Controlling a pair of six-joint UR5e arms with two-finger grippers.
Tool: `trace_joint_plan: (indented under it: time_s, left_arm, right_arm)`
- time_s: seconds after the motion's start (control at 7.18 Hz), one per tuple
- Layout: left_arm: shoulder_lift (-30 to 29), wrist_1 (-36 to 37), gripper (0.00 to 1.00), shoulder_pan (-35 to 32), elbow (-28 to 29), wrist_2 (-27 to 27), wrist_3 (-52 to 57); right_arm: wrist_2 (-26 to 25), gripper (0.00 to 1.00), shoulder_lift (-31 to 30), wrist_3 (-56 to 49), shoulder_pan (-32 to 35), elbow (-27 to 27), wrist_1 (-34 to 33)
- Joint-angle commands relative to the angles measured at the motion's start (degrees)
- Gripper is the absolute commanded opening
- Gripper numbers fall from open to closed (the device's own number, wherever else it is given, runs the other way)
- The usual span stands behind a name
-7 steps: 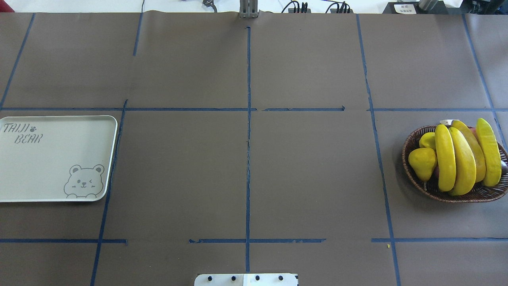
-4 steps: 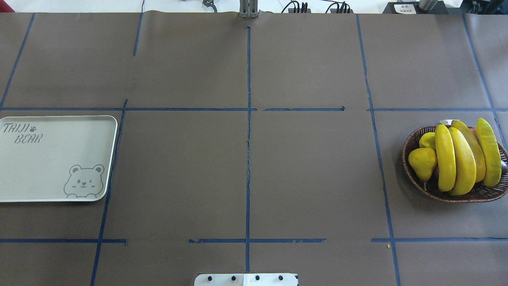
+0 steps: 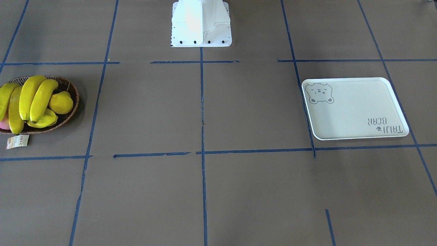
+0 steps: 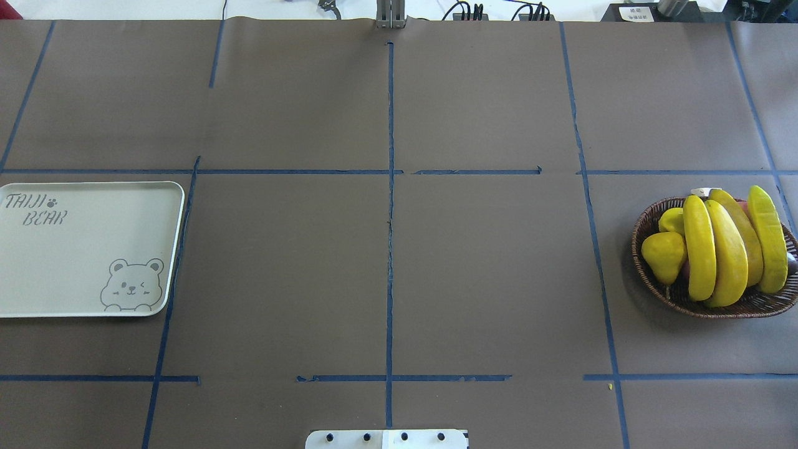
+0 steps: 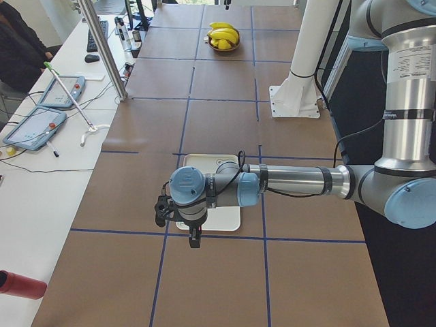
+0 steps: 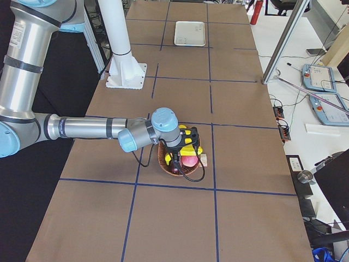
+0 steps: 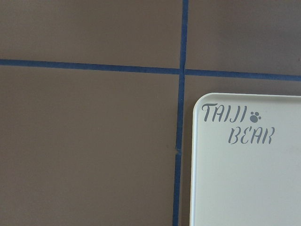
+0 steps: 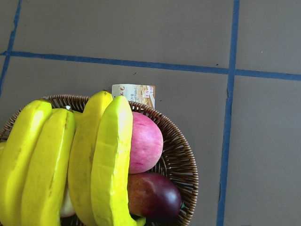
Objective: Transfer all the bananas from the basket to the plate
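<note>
Several long yellow bananas [image 4: 726, 255] [image 3: 29, 95] [image 8: 47, 165] lie side by side across the brown wicker basket [image 4: 748, 308] [image 3: 73, 94] at the table's right end. The cream plate [image 4: 75, 262] [image 3: 355, 109] with a bear print sits at the left end with nothing on it. Only the side views show the grippers. My right gripper [image 6: 175, 161] hangs over the basket, and my left gripper [image 5: 194, 240] hangs by the plate's [image 5: 225, 221] outer edge. I cannot tell whether either is open or shut. The left wrist view shows the plate's lettered corner [image 7: 249, 179].
The basket also holds a pink apple [image 8: 146, 141], a dark red-purple fruit [image 8: 153, 193] and a yellow pear-shaped fruit [image 4: 664, 255]. Its paper tag [image 3: 17, 140] lies on the table beside it. The white robot base [image 3: 201, 24] stands mid-table. A person [image 5: 17, 48] sits at a side bench.
</note>
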Motion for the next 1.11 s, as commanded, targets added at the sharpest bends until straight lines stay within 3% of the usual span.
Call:
trace_joint_plan:
  time_s: [0.0, 0.56, 0.97]
  left_arm:
    - [-0.1, 0.0, 1.0, 0.0, -0.1, 0.0, 0.0]
    - [-0.2, 0.0, 1.0, 0.0, 0.1, 0.0, 0.0]
    - [-0.3, 0.0, 1.0, 0.0, 0.0, 0.1, 0.0]
  right_arm:
    - [-0.7, 0.97, -0.2, 1.7, -6.5, 0.0, 1.0]
    - [-3.2, 0.96, 1.5, 4.8, -12.9, -3.1, 1.0]
    - [-3.0, 0.86, 3.6, 4.9, -12.9, -4.9, 1.1]
